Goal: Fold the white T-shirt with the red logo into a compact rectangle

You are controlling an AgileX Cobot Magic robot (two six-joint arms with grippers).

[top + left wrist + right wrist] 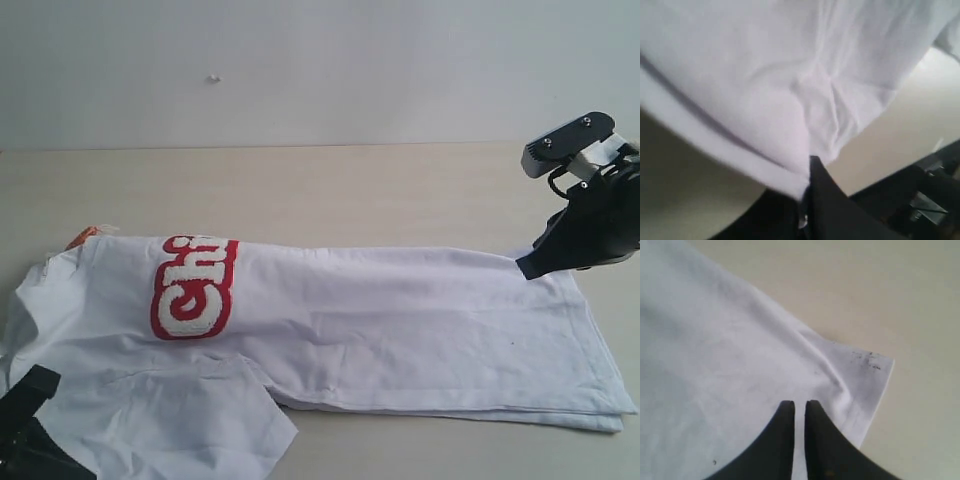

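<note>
The white T-shirt (400, 320) lies folded lengthwise on the table, collar end at the left and hem at the right. The red logo (195, 288) shows only its first letters; the rest is hidden past the far fold. An orange neck tag (82, 237) peeks out at the far left. My left gripper (32, 392) is at the near left corner, shut on the shirt's edge (790, 170), which drapes over its black finger (825, 200). My right gripper (527, 268) hovers above the far hem corner (870, 375), its fingertips (785, 410) almost together with nothing between them.
One sleeve (215, 425) sticks out toward the table's front edge. Bare beige tabletop (380, 190) runs behind the shirt up to a white wall (300, 70). The shirt's hem (600, 390) reaches close to the right border of the exterior view.
</note>
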